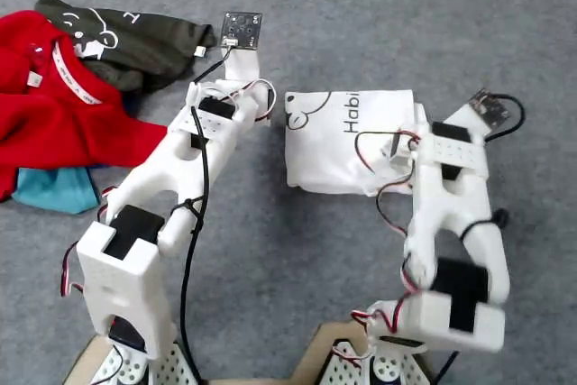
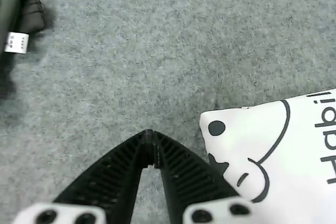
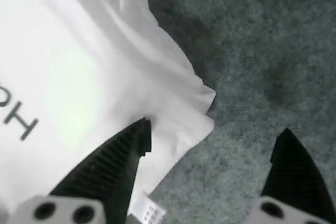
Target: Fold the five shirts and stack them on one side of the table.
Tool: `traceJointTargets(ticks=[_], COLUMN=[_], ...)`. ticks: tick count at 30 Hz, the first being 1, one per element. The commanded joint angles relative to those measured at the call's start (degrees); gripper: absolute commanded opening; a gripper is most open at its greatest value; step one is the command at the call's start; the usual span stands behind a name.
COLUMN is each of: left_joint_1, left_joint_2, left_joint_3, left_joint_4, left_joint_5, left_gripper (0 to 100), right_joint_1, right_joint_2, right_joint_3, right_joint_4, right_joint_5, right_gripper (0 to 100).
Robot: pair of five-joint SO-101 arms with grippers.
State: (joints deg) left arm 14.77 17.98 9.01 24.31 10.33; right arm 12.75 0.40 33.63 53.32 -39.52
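A folded white shirt (image 1: 347, 137) with black print lies flat in the middle of the grey table (image 1: 361, 33). My left gripper (image 2: 148, 136) is shut with nothing in it, just above the table, a little off the white shirt's (image 2: 283, 156) left corner. My right gripper (image 3: 215, 129) is open at the shirt's right edge. One of its fingers (image 3: 126, 150) is over the white shirt (image 3: 79, 66), and the other is over bare table. A red shirt (image 1: 54, 105), a dark olive shirt (image 1: 126, 33) and a teal shirt (image 1: 54, 188) lie crumpled at the far left.
The dark olive shirt's (image 2: 21, 9) edge with its white label (image 2: 16, 42) lies a short way from my left gripper. Bare grey table (image 1: 297, 250) stretches between the two arms and behind the white shirt. The arm bases stand at the near edge.
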Motion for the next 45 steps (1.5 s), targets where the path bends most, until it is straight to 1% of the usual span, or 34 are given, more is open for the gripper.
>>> traceJointTargets(ticks=[1,4,8,12,16,22,28,32,37,40,42,45], left_joint_1=[0.0,0.1,0.1,0.1,0.1,0.1,0.1,0.1,0.1,0.1,0.1,0.1], left_joint_2=[-3.2,-3.2,-3.2,-3.2,-3.1,-3.1,-3.1,-3.1,-3.1,-3.1,-3.1,-3.1], left_joint_3=[0.1,0.1,0.1,0.1,0.1,0.1,0.1,0.2,0.2,0.2,0.2,0.1], left_joint_4=[-1.1,-1.1,-1.1,-1.1,-1.1,-1.1,-1.1,-1.1,-1.1,-1.1,-1.1,-1.1], left_joint_5=[0.4,0.4,0.4,0.3,0.3,0.4,0.4,0.4,0.3,0.3,0.3,0.3], left_gripper=[3,3,3,3,3,3,3,3,3,3,3,3], right_joint_1=[-1.0,-1.8,-2.9,-3.0,-2.9,-2.9,-2.8,-3.0,-3.1,-3.0,-3.0,-3.0], right_joint_2=[6.6,11.3,11.7,9.6,5.9,1.1,-2.2,1.6,12.5,17.4,18.6,18.6], right_joint_3=[-2.8,-5.5,-5.9,-6.0,-6.0,-6.4,-11.2,-13.7,-14.2,-16.9,-18.8,-21.6], right_joint_4=[-1.7,-1.3,-1.3,-0.4,5.4,5.7,7.5,4.7,-1.9,-2.8,-1.2,2.2], right_joint_5=[-0.4,-0.3,-0.2,-0.2,-0.1,2.3,2.6,2.3,2.2,2.3,2.5,2.5], right_gripper=[36.8,36.8,36.8,36.8,36.8,36.8,36.8,36.8,36.8,36.6,33.6,22.3])
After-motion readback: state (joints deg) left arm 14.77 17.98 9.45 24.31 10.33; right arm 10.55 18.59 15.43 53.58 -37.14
